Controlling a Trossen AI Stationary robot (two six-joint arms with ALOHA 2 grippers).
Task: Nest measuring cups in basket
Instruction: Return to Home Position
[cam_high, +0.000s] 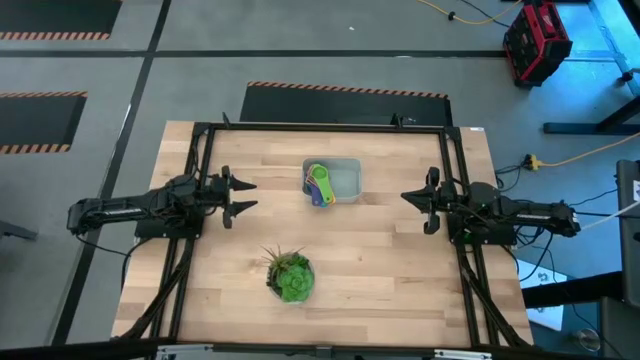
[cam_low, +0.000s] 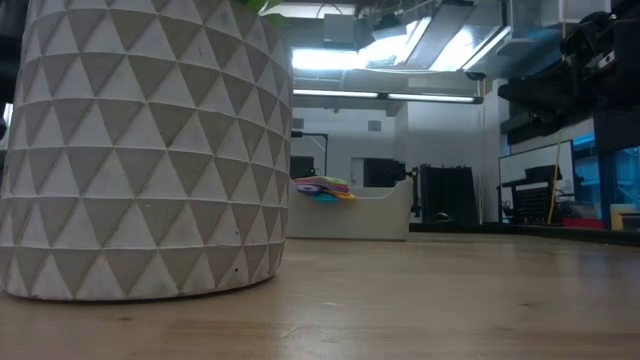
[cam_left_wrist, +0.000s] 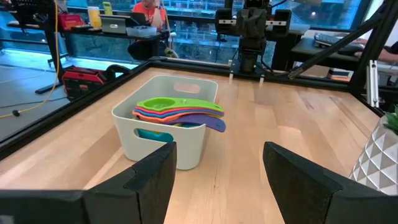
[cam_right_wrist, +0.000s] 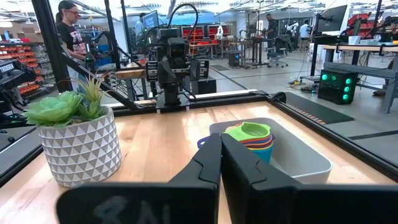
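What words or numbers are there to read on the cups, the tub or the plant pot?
None can be read.
The stacked colourful plastic measuring cups, pale grey plastic tub and white triangle-patterned plant pot show no print.
Any label on the red and black toolbox on the floor is too small to read.

Even overhead light covers the table, shadows faint; ceiling lights glare in the low view.

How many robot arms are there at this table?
2. The left arm reaches in over the left edge of the table; the right arm over its right edge. Both point toward the basket between them. None looks hidden.
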